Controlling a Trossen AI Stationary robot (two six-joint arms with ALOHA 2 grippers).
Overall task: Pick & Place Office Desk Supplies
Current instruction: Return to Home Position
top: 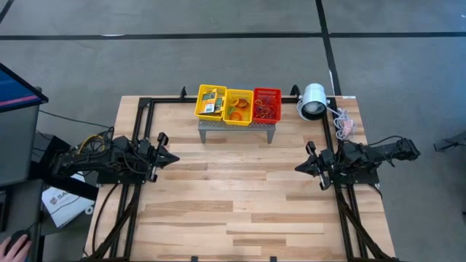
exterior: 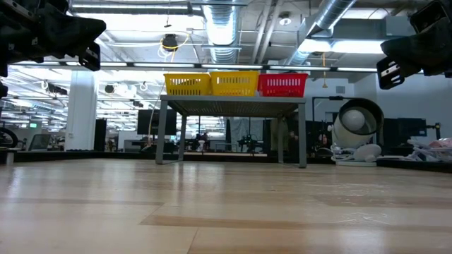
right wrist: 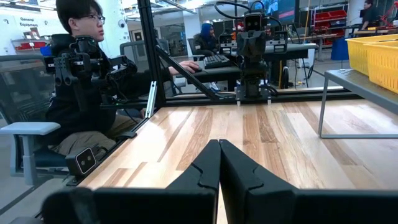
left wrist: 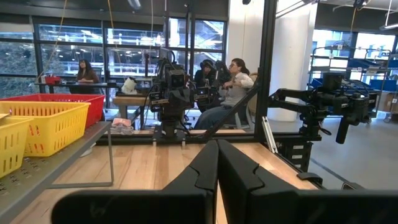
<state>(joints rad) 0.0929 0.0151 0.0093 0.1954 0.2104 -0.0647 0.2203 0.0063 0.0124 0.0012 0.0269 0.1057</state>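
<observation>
Three small baskets stand side by side on a grey perforated stand [top: 237,129] at the table's far middle. The left yellow basket [top: 210,102] holds flat yellow-and-green crayon boxes. The middle yellow basket [top: 238,107] and the red basket [top: 266,105] hold rubber-band loops. My left gripper [top: 175,157] hovers shut at the table's left side, pointing right, with nothing in it. My right gripper [top: 297,168] hovers shut at the right side, pointing left, also with nothing in it. In the wrist views both finger pairs meet tip to tip [left wrist: 217,144] [right wrist: 219,144].
A white cylindrical lamp [top: 313,101] lies at the far right corner, with a cable bundle [top: 344,122] beside it. A black frame [top: 143,109] runs along the table's edges. Bare wood [top: 240,196] spans the middle and near part. People sit beyond the table in the wrist views.
</observation>
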